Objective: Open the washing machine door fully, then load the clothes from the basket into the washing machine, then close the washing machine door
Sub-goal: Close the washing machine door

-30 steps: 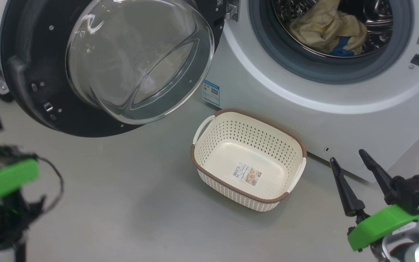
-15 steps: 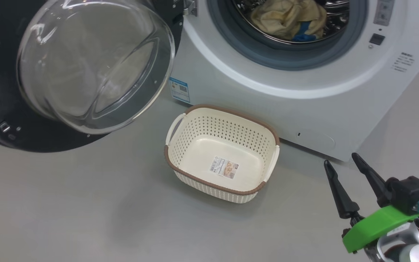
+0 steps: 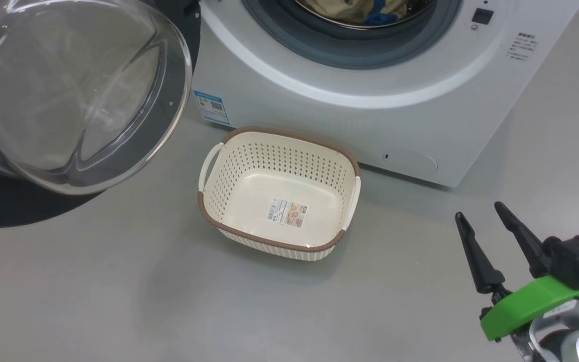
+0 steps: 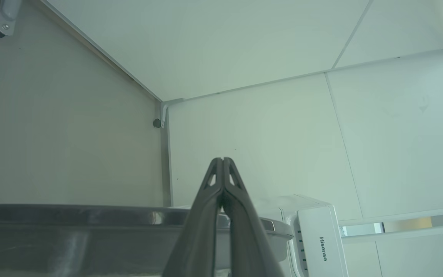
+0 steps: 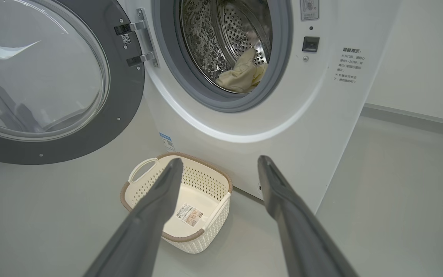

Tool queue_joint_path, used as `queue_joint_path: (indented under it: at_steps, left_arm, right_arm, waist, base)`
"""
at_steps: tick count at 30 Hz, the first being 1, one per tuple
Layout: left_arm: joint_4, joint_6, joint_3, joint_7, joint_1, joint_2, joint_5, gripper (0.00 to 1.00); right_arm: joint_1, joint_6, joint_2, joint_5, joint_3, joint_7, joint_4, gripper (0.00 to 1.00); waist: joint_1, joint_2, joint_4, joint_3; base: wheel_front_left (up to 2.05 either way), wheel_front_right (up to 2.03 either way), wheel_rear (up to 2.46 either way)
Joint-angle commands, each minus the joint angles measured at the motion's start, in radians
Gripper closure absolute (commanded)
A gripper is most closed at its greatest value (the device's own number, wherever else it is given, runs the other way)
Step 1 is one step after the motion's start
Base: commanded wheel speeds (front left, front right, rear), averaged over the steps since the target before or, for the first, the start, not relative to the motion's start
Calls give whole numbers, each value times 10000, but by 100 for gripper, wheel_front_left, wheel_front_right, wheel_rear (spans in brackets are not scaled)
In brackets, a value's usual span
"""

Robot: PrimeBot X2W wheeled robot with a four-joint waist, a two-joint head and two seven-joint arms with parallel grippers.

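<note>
Basket (image 3: pixel 279 161) empty, clothes (image 3: pixel 340 7) in the washing machine (image 3: pixel 319 120), so closing is due (right gripper (image 3: pixel 478 210) spread, left gripper (image 4: pixel 223 159) pressed together): swing the door (image 3: pixel 68 100) shut.

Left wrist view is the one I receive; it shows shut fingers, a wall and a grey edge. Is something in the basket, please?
Observer: No. The basket is empty; it stands on the floor in front of the washing machine.
Operator: Then where are the clothes?
Observer: The clothes lie inside the drum, a cream heap at its bottom.
Operator: And is the door shut or open?
Observer: The door stands wide open, swung to the left of the opening on its hinge.
</note>
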Motion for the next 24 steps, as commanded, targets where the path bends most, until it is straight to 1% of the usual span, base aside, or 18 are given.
queue_joint_path:
  at_steps: [1, 4, 10, 17, 24]
  left_arm:
    - [-273, -39, 201, 119, -65, 777, -56, 100]
    - [-239, -94, 243, 170, -116, 743, -142, 100]
    - [-211, -186, -142, 502, -215, 738, 31, 100]
    - [-44, -23, -460, 702, -98, 803, 297, 100]
    - [-108, 23, -912, 1440, 217, 872, 484, 100]
  right_arm:
    - [-400, 102, -264, 104, 136, 79, -449, 0]
    - [-412, 102, -307, 126, 123, 129, -502, 0]
    - [-538, 102, -408, 269, 169, 322, -644, 0]
    - [-611, 102, -466, 384, 158, 399, -744, 0]
    - [-611, 102, -472, 396, 59, 485, -817, 0]
  waist:
    - [0, 0, -83, 184]
    - [0, 0, -101, 246]
    - [0, 0, -123, 409]
    - [0, 0, -218, 515]
    - [0, 0, -156, 647]
  base:
    - [0, 0, 0]
    - [0, 0, 0]
    - [0, 0, 0]
    - [0, 0, 0]
    - [0, 0, 0]
